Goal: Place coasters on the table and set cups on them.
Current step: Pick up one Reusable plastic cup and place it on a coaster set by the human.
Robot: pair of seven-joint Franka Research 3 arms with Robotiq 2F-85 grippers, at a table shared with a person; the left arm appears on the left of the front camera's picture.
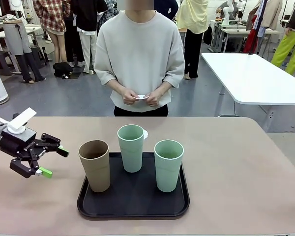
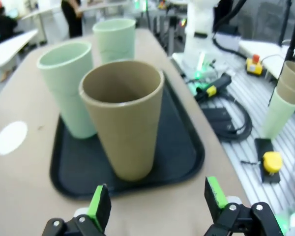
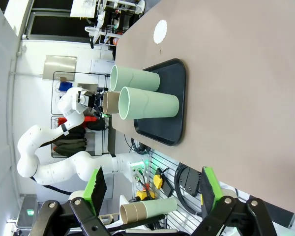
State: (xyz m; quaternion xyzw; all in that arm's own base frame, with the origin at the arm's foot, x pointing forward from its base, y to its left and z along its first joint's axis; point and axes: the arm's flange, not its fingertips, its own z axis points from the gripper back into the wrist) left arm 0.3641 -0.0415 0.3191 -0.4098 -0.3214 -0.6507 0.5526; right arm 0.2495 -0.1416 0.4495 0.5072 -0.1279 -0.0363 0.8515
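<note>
The right gripper (image 3: 152, 189) sat nearest, back from the table's (image 1: 246, 177) near edge. Its fingers were spread wide and held nothing. The left gripper (image 1: 54, 162) hovered above the table's left part, near the tray (image 1: 132, 209), also spread and empty, facing the brown cup (image 1: 95, 166).

The black tray lay on the table in the middle, close to the near edge. All three cups stood upright on it. The brown cup was at its near left corner and a green cup (image 1: 168, 166) was at the near right. The second green cup (image 1: 131, 148) stood farther back between them. None of the cups seemed to touch another.

Beyond the tray's far edge one white coaster (image 1: 144, 133) lay flat on the bare table, peeking out behind the second green cup's rim. It carried no cup.

At the far side stood a person in a pale sweater. The person's hands (image 1: 130, 95) were drawn together at the waist, fingertips pinching a thin white piece (image 1: 141, 97). Whether that was one coaster or several could not be told.
</note>
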